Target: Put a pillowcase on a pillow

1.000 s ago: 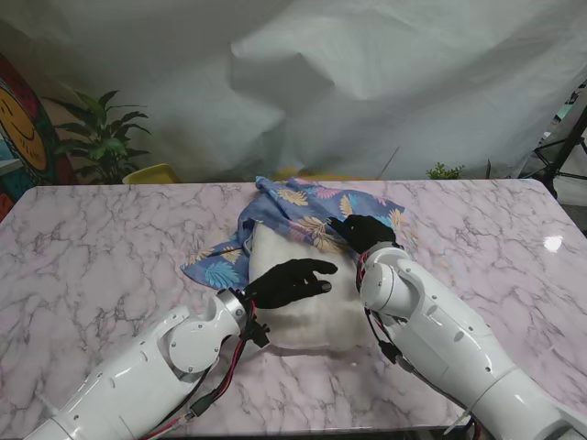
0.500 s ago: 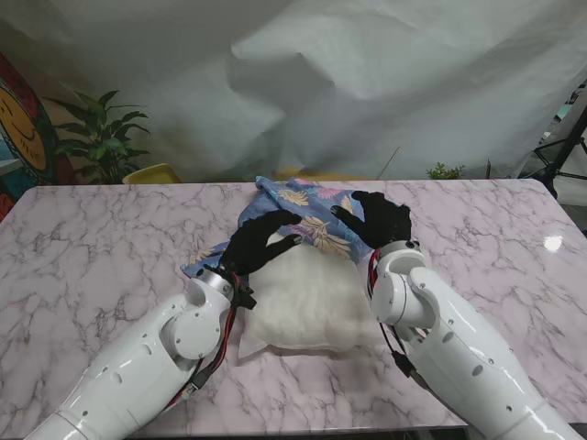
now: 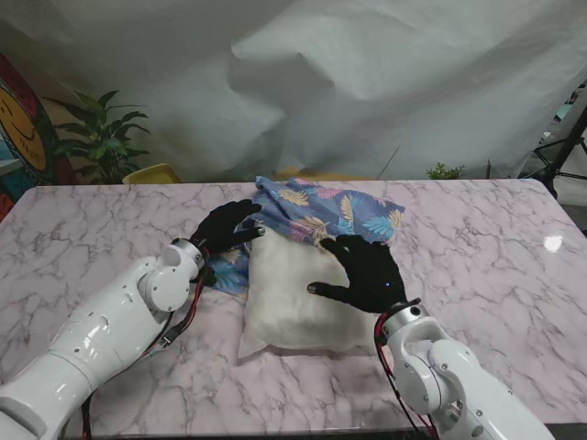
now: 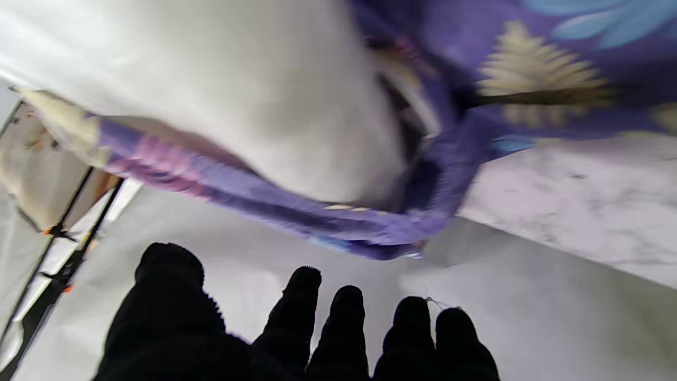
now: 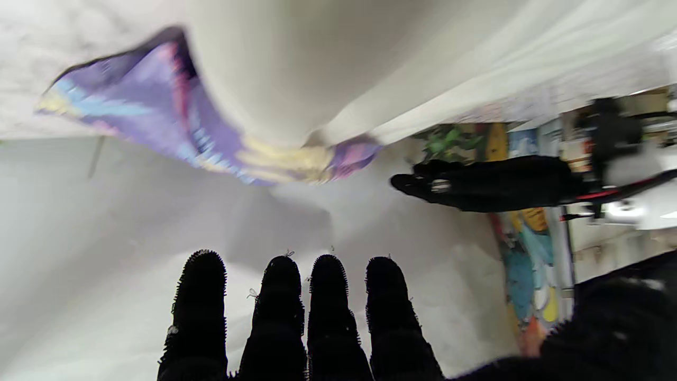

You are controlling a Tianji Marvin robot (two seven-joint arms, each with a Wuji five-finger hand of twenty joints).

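Note:
A white pillow (image 3: 289, 298) lies mid-table, its far end tucked into a blue floral pillowcase (image 3: 326, 209). My left hand (image 3: 225, 226), in a black glove, is at the pillowcase's left edge, beside the pillow's far left corner; its fingers are apart and hold nothing. My right hand (image 3: 362, 270) hovers over the pillow's right side with fingers spread, empty. The left wrist view shows the pillow (image 4: 211, 79) inside the pillowcase opening (image 4: 476, 106) ahead of straight fingers (image 4: 344, 328). The right wrist view shows the pillow (image 5: 275, 69), the pillowcase (image 5: 132, 111) and my left hand (image 5: 492, 182).
The pink marble table (image 3: 92, 247) stretches wide on both sides. Behind it hang a white backdrop sheet (image 3: 367, 82), a potted plant (image 3: 101, 137), a yellow object (image 3: 151, 172) and a colourful painting (image 3: 23, 128). A black stand (image 3: 564, 137) is at the far right.
My left hand swung from over the pillow to the pillowcase's left edge. My right hand drew back from the pillowcase toward me and now spreads over the pillow.

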